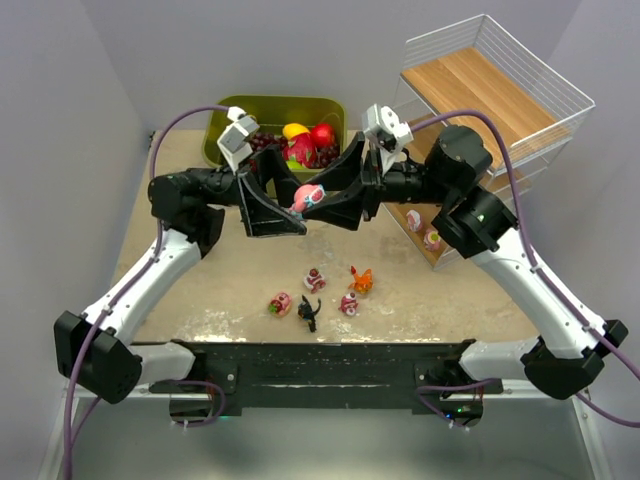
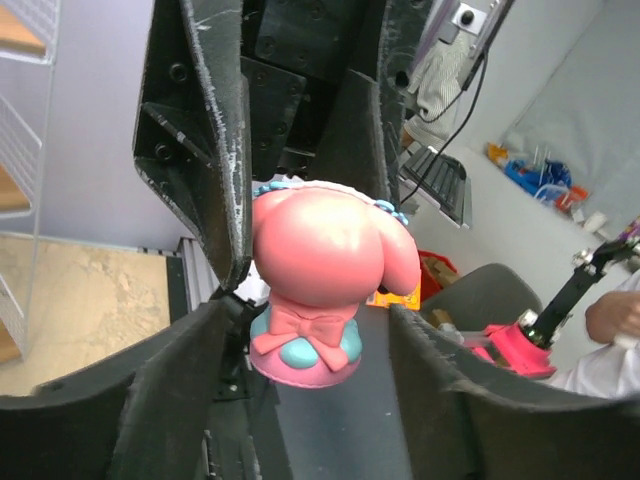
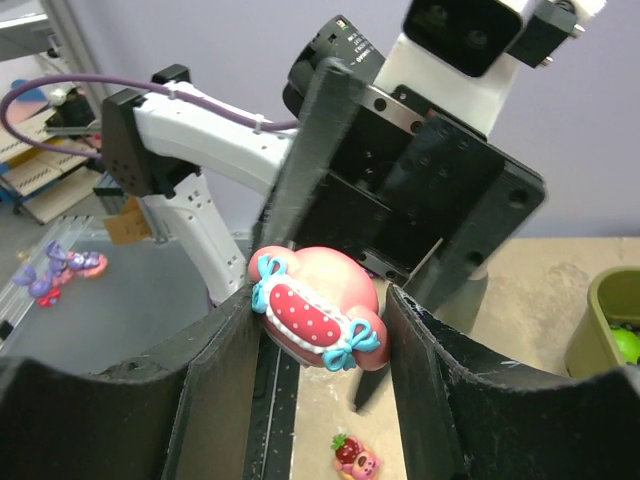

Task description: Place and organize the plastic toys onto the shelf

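Grey walls, tan desk (image 1: 200,290). Back, just left of centre: olive bin (image 1: 300,100) of fruit.

Left claw (image 2: 305,320), mid-air over desk centre: jaws apart, a gap either side of the pink toy (image 1: 309,196), so not gripping it.

Right claw (image 3: 322,300) meets it tip to tip and is clamped on that toy, touching it on both sides.

Below, near centre: loose toys (image 1: 314,280) on the desk, orange creature (image 1: 361,280) among them.

Far right: shelf (image 1: 470,90), two toys (image 1: 414,218) on its low tier.

The shelf lies right of the held toy and the right arm is nearer. I judge the right arm carries it over the olive bin instead.
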Action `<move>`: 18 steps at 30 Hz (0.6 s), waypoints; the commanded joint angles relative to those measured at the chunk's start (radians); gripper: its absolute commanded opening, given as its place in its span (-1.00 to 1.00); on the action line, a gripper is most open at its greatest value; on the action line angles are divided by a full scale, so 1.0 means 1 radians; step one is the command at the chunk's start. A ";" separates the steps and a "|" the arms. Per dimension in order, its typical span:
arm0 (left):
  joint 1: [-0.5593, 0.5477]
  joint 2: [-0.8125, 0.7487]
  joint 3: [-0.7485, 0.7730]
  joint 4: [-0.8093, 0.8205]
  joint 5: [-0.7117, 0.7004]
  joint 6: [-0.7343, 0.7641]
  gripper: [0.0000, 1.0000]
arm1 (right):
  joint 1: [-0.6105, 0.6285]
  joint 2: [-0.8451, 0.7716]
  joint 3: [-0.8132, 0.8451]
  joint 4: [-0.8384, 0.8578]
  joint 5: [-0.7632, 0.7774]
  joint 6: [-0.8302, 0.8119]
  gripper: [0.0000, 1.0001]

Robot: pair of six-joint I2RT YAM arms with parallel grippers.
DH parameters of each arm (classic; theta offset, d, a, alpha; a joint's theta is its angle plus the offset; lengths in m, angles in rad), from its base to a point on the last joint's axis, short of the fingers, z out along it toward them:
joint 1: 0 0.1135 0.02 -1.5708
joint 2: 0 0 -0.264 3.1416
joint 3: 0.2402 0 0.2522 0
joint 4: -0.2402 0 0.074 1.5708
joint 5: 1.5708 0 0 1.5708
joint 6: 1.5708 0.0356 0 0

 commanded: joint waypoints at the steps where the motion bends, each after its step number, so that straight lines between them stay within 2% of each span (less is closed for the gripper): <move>1: 0.005 -0.047 0.071 -0.390 -0.046 0.316 0.76 | 0.003 -0.046 -0.002 0.016 0.092 0.032 -1.00; 2: 0.006 -0.052 0.085 -0.458 -0.056 0.365 0.92 | 0.003 -0.049 -0.004 0.010 0.111 0.030 -1.00; 3: 0.011 -0.058 0.102 -0.603 -0.066 0.470 0.99 | 0.003 -0.051 -0.002 0.004 0.123 0.029 -1.00; 5: 0.025 -0.061 0.170 -0.781 -0.129 0.589 0.99 | 0.002 -0.056 0.007 -0.025 0.178 0.029 -1.00; 6: 0.043 -0.064 0.197 -0.971 -0.163 0.714 0.99 | 0.002 -0.056 0.013 -0.041 0.206 0.023 -1.00; 9: 0.087 -0.070 0.299 -1.322 -0.405 0.912 0.99 | -0.001 -0.054 0.042 -0.114 0.320 0.018 -1.00; 10: 0.098 -0.075 0.330 -1.382 -0.550 0.942 0.99 | -0.001 -0.051 0.051 -0.163 0.357 0.016 -1.00; 12: 0.120 -0.096 0.346 -1.495 -0.702 0.989 0.99 | 0.000 -0.034 0.077 -0.212 0.457 0.019 -1.00; 13: 0.123 -0.104 0.352 -1.523 -0.873 1.000 0.99 | 0.000 -0.031 0.080 -0.245 0.501 0.026 -0.99; 15: 0.124 -0.134 0.350 -1.580 -1.029 1.009 0.99 | 0.000 -0.013 0.077 -0.269 0.558 0.042 -0.98; 16: 0.126 -0.144 0.344 -1.594 -1.163 1.006 0.99 | 0.000 -0.007 0.077 -0.294 0.648 0.047 -0.98; 18: 0.127 -0.171 0.332 -1.609 -1.250 0.991 0.99 | 0.002 0.015 0.054 -0.311 0.718 0.075 -0.99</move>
